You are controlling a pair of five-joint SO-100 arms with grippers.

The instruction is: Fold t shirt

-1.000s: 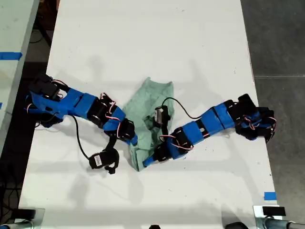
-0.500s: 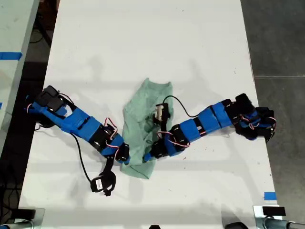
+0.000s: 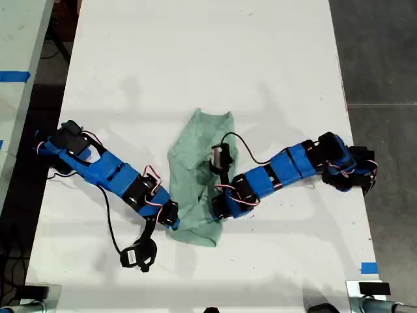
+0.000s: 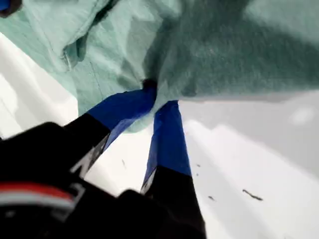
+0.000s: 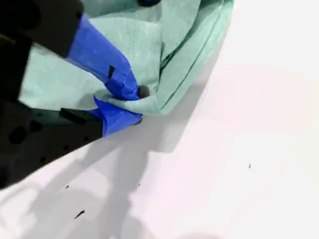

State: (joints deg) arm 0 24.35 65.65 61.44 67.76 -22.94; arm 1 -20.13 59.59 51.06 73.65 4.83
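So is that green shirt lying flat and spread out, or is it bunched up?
Bunched up. The t shirt lies in a narrow, wrinkled strip with overlapping layers on the table, each gripper pinching an edge.

A: T shirt [image 3: 194,173], pale mint green, plain, no print. Darker grey-green where the folds shade it in the first wrist view [image 4: 224,45].

B: Table [image 3: 195,59], white, with a few small dark specks. Blue tape [image 3: 369,267] at its edge on the exterior view's right.

A: My first gripper [image 4: 157,97], bright blue fingertips, black body behind, with a red and white band on it.

B: My second gripper [image 5: 130,102], same blue tips on black.

A: Arms, blue segments with black joints, thin red, white and black wires. Floor [image 3: 381,52] on the exterior view's right, dark grey.
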